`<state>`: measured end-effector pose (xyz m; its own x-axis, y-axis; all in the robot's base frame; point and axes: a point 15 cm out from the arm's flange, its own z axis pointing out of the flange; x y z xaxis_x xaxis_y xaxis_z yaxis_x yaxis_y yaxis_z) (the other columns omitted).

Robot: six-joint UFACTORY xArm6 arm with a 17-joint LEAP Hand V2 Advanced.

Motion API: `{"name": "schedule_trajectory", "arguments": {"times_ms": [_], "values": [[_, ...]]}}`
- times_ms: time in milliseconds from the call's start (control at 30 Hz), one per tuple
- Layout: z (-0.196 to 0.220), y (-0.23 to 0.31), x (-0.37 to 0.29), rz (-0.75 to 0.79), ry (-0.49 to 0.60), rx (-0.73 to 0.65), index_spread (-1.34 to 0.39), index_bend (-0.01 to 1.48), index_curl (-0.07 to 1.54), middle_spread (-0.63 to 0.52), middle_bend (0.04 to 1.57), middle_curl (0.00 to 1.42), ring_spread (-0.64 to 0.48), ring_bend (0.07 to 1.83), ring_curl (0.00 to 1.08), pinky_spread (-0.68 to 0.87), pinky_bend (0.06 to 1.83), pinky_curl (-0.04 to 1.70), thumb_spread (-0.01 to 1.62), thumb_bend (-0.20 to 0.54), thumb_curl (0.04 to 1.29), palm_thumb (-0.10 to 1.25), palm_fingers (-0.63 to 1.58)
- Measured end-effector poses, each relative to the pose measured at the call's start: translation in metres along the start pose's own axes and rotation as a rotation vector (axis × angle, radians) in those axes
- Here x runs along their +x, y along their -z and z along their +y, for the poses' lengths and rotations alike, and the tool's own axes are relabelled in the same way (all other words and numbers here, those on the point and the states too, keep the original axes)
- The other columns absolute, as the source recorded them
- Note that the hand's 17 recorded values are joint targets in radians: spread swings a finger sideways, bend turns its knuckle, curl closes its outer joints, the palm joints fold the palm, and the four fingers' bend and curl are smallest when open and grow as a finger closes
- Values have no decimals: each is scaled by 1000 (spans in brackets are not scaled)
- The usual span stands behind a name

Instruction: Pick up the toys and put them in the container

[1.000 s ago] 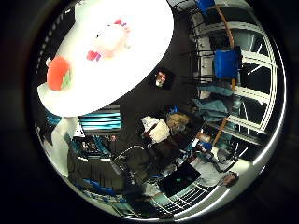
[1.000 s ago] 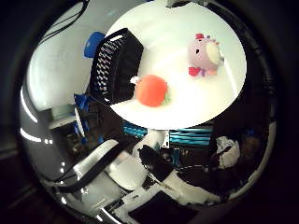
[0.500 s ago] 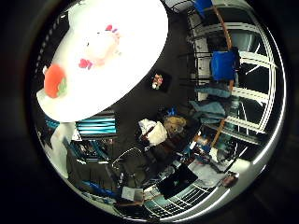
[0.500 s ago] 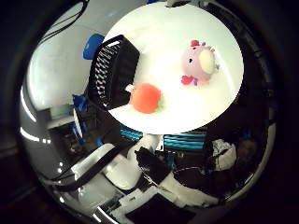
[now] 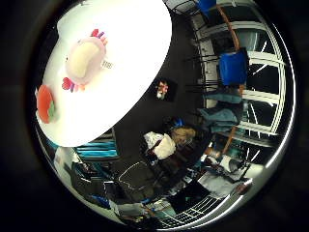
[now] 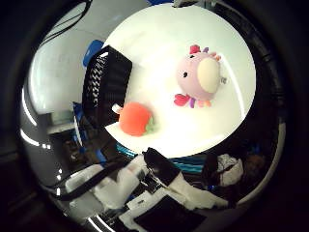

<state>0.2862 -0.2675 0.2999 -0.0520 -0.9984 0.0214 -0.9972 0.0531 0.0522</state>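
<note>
A round white table point(image 6: 159, 43) carries three things: two toys and one container. The toys are one pink plush animal point(image 6: 199, 76) with a pale belly and bright red and purple frills, and one red-orange plush fruit point(image 6: 135, 119) with a green leaf. The container is a single black basket point(image 6: 107, 85) with slotted walls, standing at the table's edge.

The plush fruit lies just beside the basket, near the rim of the table, with a small white tag between them. The plush animal lies well apart from both, nearer the middle of the tabletop, belly turned up toward the palm. Neither toy is inside the basket; both rest on the bare table.

The thumb-side view shows all three things together, and white and black parts of the hand point(image 6: 145, 186) reach in from its edge, off the table. From these parts I cannot tell whether the fingers are straight or curled; nothing is held in them that I can see.

The little-finger-side view shows only the two toys on the table and not the basket. It takes in more of the room beyond the table instead: a dark floor point(image 5: 140, 116), two blue chairs point(image 5: 233, 68) by tall windows, and a small dark box point(image 5: 163, 90) on the floor.
</note>
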Motion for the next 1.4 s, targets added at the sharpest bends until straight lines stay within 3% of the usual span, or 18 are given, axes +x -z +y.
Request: {"name": "schedule_trajectory", "arguments": {"times_ms": [133,167,400,667,933,1400], "values": [[4,-2,-3,-41,-1,-70,-294,185,305,50,173,292,195,349,283,441,404,292,1044,-25,283,436,238],[6,-1,-3,-52,2,-96,-285,170,302,44,242,308,183,326,273,428,384,283,1046,-26,280,432,265],[6,13,5,-124,22,-260,-239,168,301,56,243,321,170,312,253,390,337,272,1044,-30,272,379,271],[-15,20,-3,-111,62,-281,-187,172,301,136,207,320,202,289,237,395,327,276,1043,-30,263,304,245],[-27,11,-15,-116,75,-406,-91,152,278,235,190,305,276,281,239,433,408,305,988,-32,260,182,126],[-38,-6,-29,-113,74,-441,-57,164,283,258,190,302,312,278,248,462,446,310,957,-29,281,141,65]]}}
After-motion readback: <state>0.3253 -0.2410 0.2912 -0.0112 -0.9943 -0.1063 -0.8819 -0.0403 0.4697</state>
